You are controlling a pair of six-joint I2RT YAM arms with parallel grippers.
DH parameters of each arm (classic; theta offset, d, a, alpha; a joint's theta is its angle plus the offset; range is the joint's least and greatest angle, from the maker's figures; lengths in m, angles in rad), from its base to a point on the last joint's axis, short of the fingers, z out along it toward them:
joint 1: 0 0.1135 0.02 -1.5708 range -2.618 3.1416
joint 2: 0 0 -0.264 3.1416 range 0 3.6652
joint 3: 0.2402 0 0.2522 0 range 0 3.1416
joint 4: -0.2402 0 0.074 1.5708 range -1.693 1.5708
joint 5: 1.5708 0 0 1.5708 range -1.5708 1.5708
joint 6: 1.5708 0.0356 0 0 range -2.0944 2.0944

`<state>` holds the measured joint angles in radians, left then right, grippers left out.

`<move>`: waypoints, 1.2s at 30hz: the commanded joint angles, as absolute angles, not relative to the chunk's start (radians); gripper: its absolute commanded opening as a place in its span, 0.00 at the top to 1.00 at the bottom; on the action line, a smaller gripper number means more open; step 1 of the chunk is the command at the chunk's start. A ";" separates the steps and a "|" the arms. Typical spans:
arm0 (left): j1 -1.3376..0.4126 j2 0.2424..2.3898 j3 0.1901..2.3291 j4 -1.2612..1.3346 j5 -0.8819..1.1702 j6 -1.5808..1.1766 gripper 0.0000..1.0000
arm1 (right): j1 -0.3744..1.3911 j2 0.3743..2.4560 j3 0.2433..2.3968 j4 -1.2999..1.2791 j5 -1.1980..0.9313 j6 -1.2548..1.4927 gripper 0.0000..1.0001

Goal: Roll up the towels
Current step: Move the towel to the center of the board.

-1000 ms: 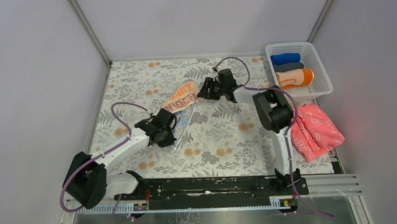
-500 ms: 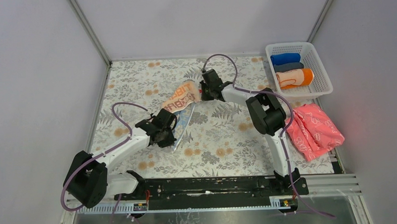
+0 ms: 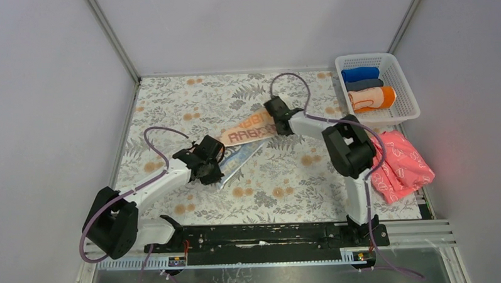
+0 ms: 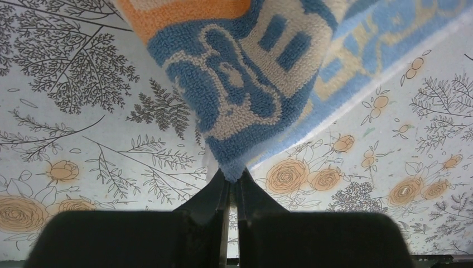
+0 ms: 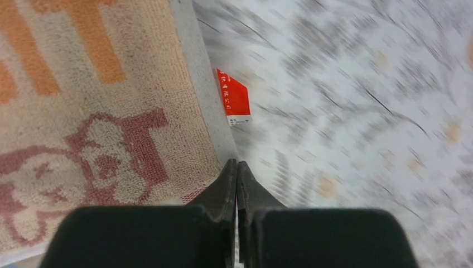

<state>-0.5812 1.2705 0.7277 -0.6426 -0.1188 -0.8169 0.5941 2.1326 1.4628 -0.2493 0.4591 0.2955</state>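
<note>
Peach towel [image 3: 250,127]: pale terry with orange lettering and a blue and cream reverse. It is drawn out as a slanted band over the middle of the floral tabletop [image 3: 287,171], held between the two arms.
Left fingers [image 4: 215,192]: pressed together, nipping the towel's near-left corner. In the left wrist view the cloth rises away from the tips.
Right fingers [image 5: 226,184]: closed to a sliver, apparently pinching the far-right corner hem, just beside the red tag [image 5: 234,99].
Long axis: runs from near-left to far-right, from one pair of fingers to the other. Each arm has its own end, so neither is nearer.
Lie of the cloth: from either pair of fingers the towel lies towards the other arm. Drawing apart would tauten it and lowering would lay it flat.
Step in hand: probably spreading the towel before rolling it from one short end.
Orange-bordered towel [image 3: 371,98]: already rolled, in the white basket [image 3: 408,104] beside a blue roll [image 3: 360,74] and a grey roll [image 3: 364,84].
Pink cloth [image 3: 396,165]: crumpled near the basket, apart from both pairs of fingers.
</note>
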 commanded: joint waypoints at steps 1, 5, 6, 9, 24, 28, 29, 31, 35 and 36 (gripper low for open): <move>-0.574 1.296 0.767 -0.599 -0.108 -0.772 1.00 | 0.477 2.045 1.209 -0.521 0.511 0.321 1.00; -0.574 1.331 0.772 -0.597 -0.100 -0.751 1.00 | 0.382 1.863 1.091 -0.513 0.480 0.342 1.00; -0.574 1.340 0.771 -0.597 -0.097 -0.749 1.00 | 0.371 1.829 1.089 -0.520 0.481 0.344 1.00; -0.574 1.363 0.768 -0.596 -0.091 -0.750 1.00 | 0.361 1.772 1.147 -0.551 0.482 0.331 1.00; -0.571 1.334 0.735 -0.624 -0.132 -0.812 0.72 | 0.361 2.015 1.792 -0.605 0.057 0.312 0.98; -0.536 1.252 0.759 -0.629 -0.138 -0.820 0.46 | 0.359 1.935 1.609 -0.548 0.111 0.296 0.77; -0.516 1.236 0.771 -0.636 -0.128 -0.810 0.39 | 0.358 1.914 1.570 -0.544 0.119 0.292 0.73; -0.481 1.220 0.810 -0.656 -0.118 -0.786 0.34 | 0.349 1.878 1.508 -0.543 0.125 0.286 0.65; -0.421 1.250 0.928 -0.696 -0.126 -0.742 0.23 | 0.328 1.805 1.387 -0.526 0.154 0.288 0.52; -0.411 1.273 0.959 -0.696 -0.125 -0.736 0.21 | 0.324 1.780 1.363 -0.518 0.159 0.290 0.47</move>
<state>-0.4469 1.2407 0.8482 -0.6731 -0.1051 -0.7826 0.3454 1.9285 1.4193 -0.5407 0.1173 0.2985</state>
